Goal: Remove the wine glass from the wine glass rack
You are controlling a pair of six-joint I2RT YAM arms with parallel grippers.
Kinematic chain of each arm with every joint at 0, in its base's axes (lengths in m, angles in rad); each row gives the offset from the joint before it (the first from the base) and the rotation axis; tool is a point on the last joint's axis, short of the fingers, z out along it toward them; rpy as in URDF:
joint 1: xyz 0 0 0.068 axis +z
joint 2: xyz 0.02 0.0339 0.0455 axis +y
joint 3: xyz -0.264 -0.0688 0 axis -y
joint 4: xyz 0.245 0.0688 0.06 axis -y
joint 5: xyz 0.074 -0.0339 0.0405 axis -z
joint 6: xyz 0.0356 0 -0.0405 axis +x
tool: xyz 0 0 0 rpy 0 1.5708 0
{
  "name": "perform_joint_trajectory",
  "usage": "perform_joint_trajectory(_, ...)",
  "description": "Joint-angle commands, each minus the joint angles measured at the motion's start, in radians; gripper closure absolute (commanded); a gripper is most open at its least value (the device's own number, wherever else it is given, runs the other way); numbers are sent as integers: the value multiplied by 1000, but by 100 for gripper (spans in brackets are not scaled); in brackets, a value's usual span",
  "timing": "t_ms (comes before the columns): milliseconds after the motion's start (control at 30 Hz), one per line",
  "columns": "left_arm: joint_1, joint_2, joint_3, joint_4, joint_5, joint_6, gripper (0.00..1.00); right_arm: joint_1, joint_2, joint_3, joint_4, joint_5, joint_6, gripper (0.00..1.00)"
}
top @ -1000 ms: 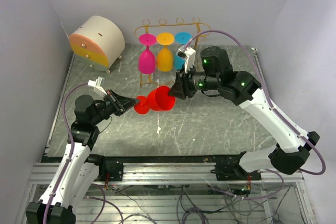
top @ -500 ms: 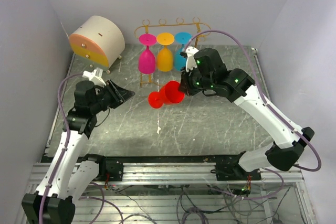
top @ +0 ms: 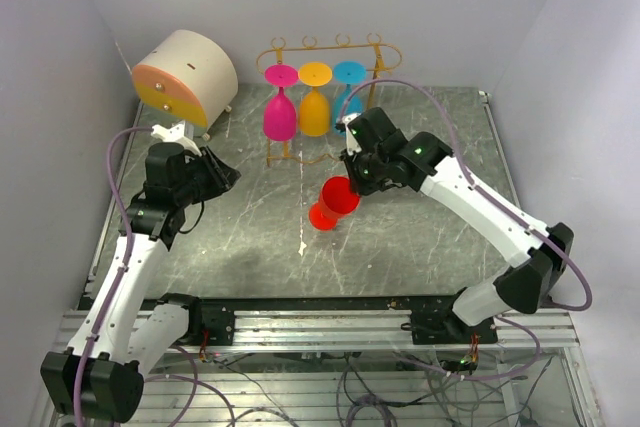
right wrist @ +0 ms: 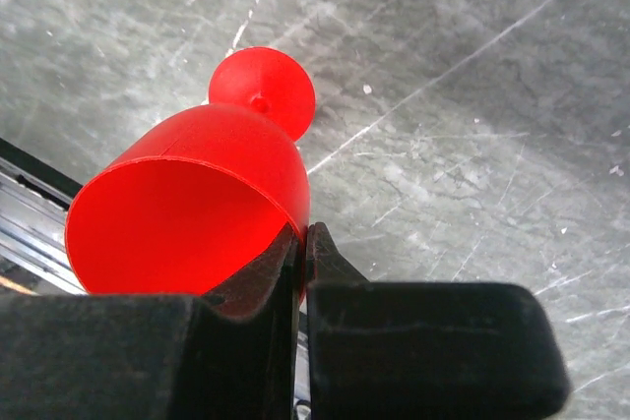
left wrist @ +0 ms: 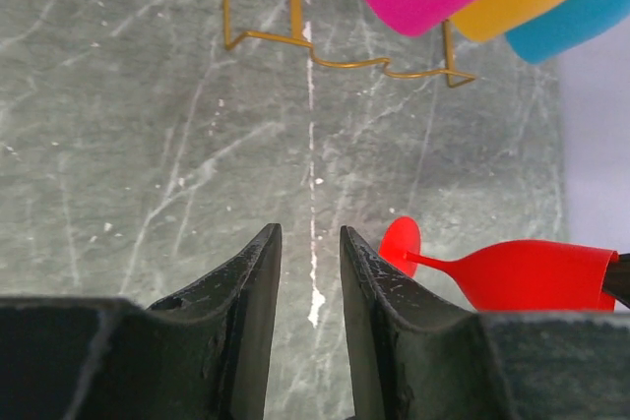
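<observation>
Right gripper (right wrist: 302, 238) jaws clenched on the rim of the red wine glass (top: 333, 204), tilted above the desk (top: 250, 237), off and in front of the wine glass rack (top: 309, 44). Left gripper (left wrist: 309, 235) jaws released, empty.

Bright, even light from above; faint soft shadows lie on the grey table (top: 420, 247); in the wrist views the near fingers (left wrist: 246, 331) look dark and slightly blurred; the red glass (right wrist: 197, 174) is sharp.

surface: grey marbled table (top: 420, 267) | standing on it: golden wire wine glass rack (top: 330, 49), far side | cream round drawer box (top: 190, 69), left of rack, apart
</observation>
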Motion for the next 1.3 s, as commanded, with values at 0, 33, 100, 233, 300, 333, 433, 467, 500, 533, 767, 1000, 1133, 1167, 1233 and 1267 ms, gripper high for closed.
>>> perform_joint_trajectory(0,-3,-7,36,-14,-96,99,59,-6,18,-33,-17,10,-9,100)
perform_joint_trajectory(33,-2,-8,36,-17,-102,107,60,-7,22,-43,-14,5,-11,100)
perform_joint_trajectory(100,-2,-12,38,-27,-109,119,60,-7,34,-58,-16,2,-11,100)
perform_joint_trajectory(233,-3,-23,37,-48,-120,128,60,-6,48,-81,-24,11,-14,100)
perform_joint_trajectory(300,-3,-30,33,-51,-124,126,60,-6,56,-90,-29,28,-12,100)
perform_joint_trajectory(333,-3,-31,31,-50,-122,126,60,-6,58,-93,-29,35,-12,100)
perform_joint_trajectory(433,-3,-32,26,-52,-121,124,60,-6,65,-102,-27,43,-11,99)
perform_joint_trajectory(467,-3,-31,25,-54,-121,124,60,-5,66,-104,-24,43,-11,99)
perform_joint_trajectory(500,-3,-30,26,-56,-121,124,60,-5,69,-106,-23,46,-11,98)
perform_joint_trajectory(533,-3,-28,25,-56,-120,124,60,-6,72,-107,-22,47,-11,98)
perform_joint_trajectory(767,-3,-20,28,-56,-110,124,60,-6,74,-93,-15,30,-10,83)
perform_joint_trajectory(1000,-3,-28,25,-62,-111,123,60,-6,9,-7,-3,27,-1,64)
perform_joint_trajectory(1133,-3,-32,23,-62,-109,121,61,-10,-22,111,-3,117,24,58)
perform_joint_trajectory(1167,-3,-32,23,-62,-109,120,61,-16,-26,144,6,136,33,56)
perform_joint_trajectory(1233,-3,-32,21,-62,-106,119,61,-41,-26,213,29,147,44,52)
perform_joint_trajectory(1267,-3,-32,20,-63,-106,119,61,-61,-21,249,42,132,49,51)
